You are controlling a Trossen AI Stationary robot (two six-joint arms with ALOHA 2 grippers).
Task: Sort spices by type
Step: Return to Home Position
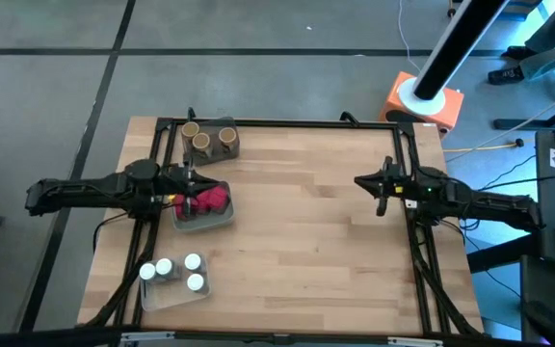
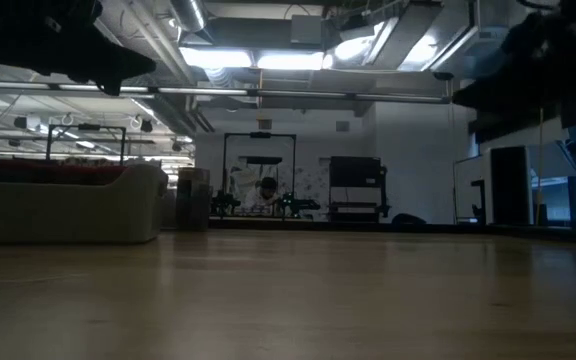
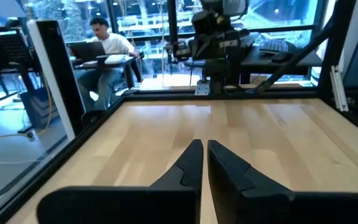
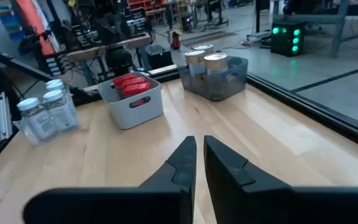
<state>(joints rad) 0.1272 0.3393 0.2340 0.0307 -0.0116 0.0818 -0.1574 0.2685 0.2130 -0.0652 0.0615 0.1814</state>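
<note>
**Spices (image 1: 210, 200) sit in three bins by kind while both arms hang empty**

Spices first, taking the grey bin (image 1: 205, 224) as our marker. Inside it lie the pink-red packets (image 4: 132, 86), piled together. Just beside the grey bin on one side stands a dark bin (image 4: 227, 84) holding the tan-topped jars (image 1: 201, 142). Near it on the opposite side is a clear bin (image 1: 167, 294) with the white-capped jars (image 1: 194, 261). By the look of it, the sorting is done.

On handling, both jar kinds look rigid, light and smooth-sided, so a round body could slip or twist in a loose pinch. My call is to grip across the body just under the cap. The packets look like thin card, light and easy to crush. Squeeze their broad flat faces gently, not the corners.

As for orientation, every jar stands upright with its cap to the ceiling and its long axis vertical. The packets are jumbled. From the right wrist view the top ones seem to lie on their sides, but I cannot tell which way each one's long axis runs.

The left gripper (image 1: 196, 185) hovers over the grey bin's edge, fingers (image 3: 188, 165) pressed nearly together on nothing. The right gripper (image 1: 366, 181) waits well apart from the grey bin, across the bare table (image 1: 316, 241). Its fingers (image 4: 182, 163) are likewise closed up and empty.
</note>
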